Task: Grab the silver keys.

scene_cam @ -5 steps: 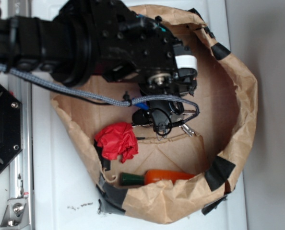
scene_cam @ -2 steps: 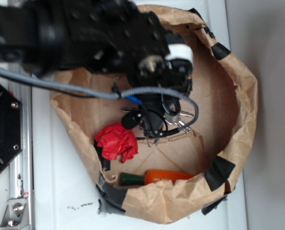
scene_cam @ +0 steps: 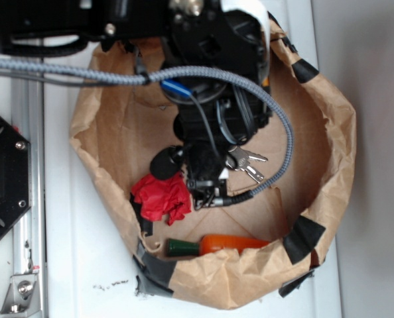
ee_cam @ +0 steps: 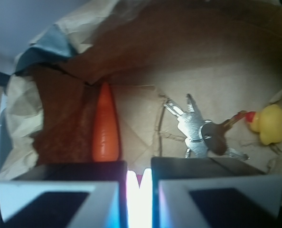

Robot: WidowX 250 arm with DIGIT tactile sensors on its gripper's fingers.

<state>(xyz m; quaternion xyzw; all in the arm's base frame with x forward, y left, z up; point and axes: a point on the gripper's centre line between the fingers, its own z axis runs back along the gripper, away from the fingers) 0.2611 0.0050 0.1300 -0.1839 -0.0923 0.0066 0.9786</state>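
The silver keys lie flat on the brown floor of the paper bag, fanned out on their ring. In the exterior view the silver keys stick out to the right of the black arm. My gripper hangs above the bag floor, left of the keys and apart from them. Its two fingers stand close together with only a narrow bright slit between them, and nothing is held. In the exterior view the gripper points down beside a red cloth.
An orange carrot lies along the bag's wall, seen also as the carrot with a green end. A yellow rubber duck sits right of the keys. The taped paper bag rim rings everything. A grey cable loops over the keys.
The arm has swung up the picture and its body now covers the bag's top. The gripper has come away from the keys, which now show more fully beside it.
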